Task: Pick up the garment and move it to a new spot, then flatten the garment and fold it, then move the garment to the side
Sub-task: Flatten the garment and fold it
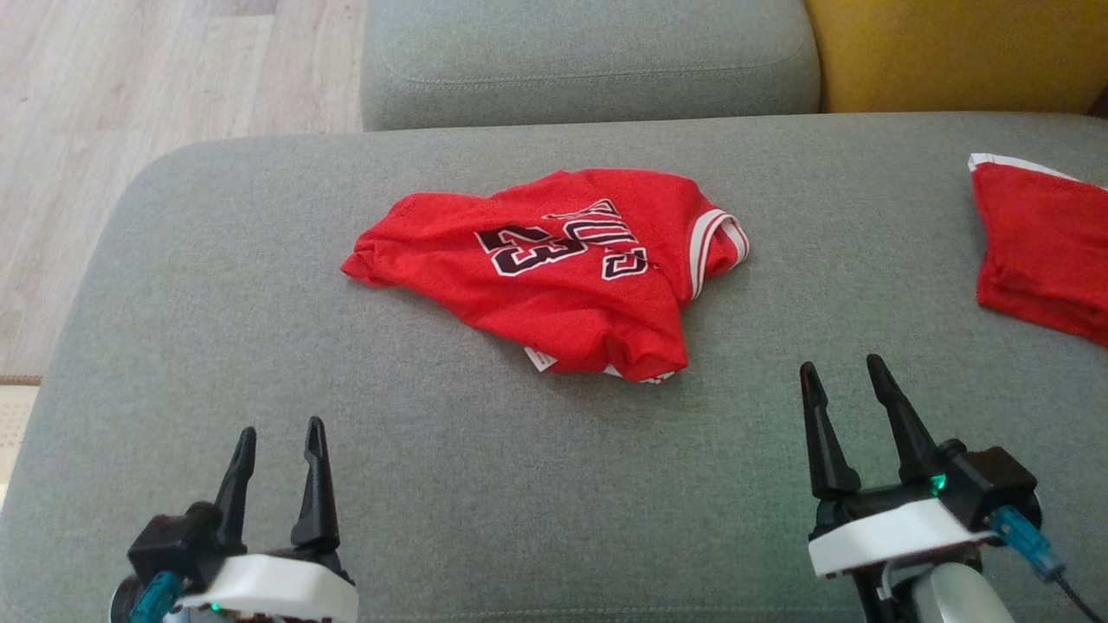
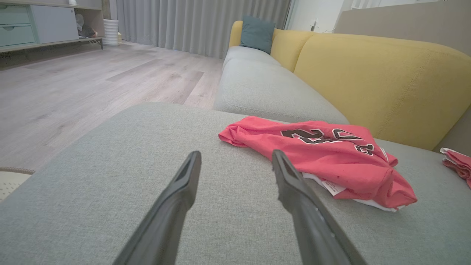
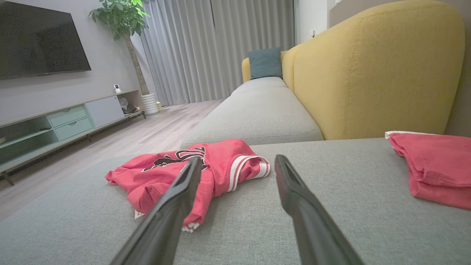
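crumpled garment (image 1: pixel 554 268) on grey sofa (image 1: pixel 433 459), television (image 3: pixel 36 40) in right wrist view

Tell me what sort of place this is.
Most likely a home living room: a grey-and-yellow sofa, a wall-mounted television over a low cabinet, and a potted plant beside long curtains.

Only readable bit is a black "23" on the red jersey (image 1: pixel 554 298) (upside down in the head view); lettering next to it's too crumpled.
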Available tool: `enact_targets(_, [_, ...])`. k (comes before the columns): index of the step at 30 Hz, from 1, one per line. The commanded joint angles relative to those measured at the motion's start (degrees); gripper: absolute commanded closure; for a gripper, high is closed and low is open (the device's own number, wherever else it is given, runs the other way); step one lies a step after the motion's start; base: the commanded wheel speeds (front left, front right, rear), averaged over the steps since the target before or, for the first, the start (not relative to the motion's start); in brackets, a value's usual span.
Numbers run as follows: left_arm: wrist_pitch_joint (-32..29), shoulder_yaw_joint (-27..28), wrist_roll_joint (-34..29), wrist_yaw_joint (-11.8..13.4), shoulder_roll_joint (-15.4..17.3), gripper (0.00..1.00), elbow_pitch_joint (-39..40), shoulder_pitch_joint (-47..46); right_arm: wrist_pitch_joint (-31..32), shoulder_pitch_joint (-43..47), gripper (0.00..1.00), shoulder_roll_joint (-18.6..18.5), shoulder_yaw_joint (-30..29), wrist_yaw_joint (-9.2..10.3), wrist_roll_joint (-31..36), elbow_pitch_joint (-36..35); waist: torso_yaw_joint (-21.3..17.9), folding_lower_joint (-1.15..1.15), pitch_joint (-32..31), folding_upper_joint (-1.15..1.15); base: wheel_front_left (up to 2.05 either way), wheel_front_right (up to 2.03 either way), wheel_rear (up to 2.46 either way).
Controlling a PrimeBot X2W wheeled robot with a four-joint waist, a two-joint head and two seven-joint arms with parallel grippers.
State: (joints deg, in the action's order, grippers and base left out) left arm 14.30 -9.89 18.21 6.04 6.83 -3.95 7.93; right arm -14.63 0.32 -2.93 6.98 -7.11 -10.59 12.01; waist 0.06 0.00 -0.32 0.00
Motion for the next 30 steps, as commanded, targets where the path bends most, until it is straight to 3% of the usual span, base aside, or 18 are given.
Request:
enact_targets(1, [0.7, 2.6, -0.6, -0.2, -0.3, 0.00, 1.7, -2.1, -0.4, -1.8, 0.00, 0.1, 1.0, -0.37, 0.1, -1.6, 0.1, 0.00, 0.1, 0.00, 0.00, 0.00, 0.00])
enact_targets(10, [0.7, 2.7, -1.6, -1.0, -1.2, 0.00, 1.6, -2.7, -0.4, -3.0, 0.00, 0.1, 2.6, -0.37, 1.9, 0.9, 1.6, 0.00, 1.6, 0.00, 0.00, 0.00, 0.00])
enact_targets(19, [0.7, 1.6, -2.5, -2.3, -2.5, 0.00, 0.8, -4.6, -0.4, -13.0, 0.00, 0.1, 11.5, -0.37, 6.8, 11.9, 7.5, 0.00, 5.0, 0.00, 0.00, 0.00, 0.00])
enact_targets(24, [0.7, 1.3, -2.6, -2.8, -3.0, 0.00, 0.2, -5.1, -0.2, -19.6, 0.00, 0.1, 13.9, -0.37, 14.2, 20.5, 11.2, 0.00, 6.2, 0.00, 0.00, 0.00, 0.00])
enact_targets(30, [0.7, 1.1, -2.6, -3.3, -3.5, 0.00, -0.6, -5.2, 0.9, -25.9, 0.00, 0.1, 12.8, -0.37, 26.0, 31.2, 14.7, 0.00, 6.2, 0.00, 0.00, 0.00, 0.00])
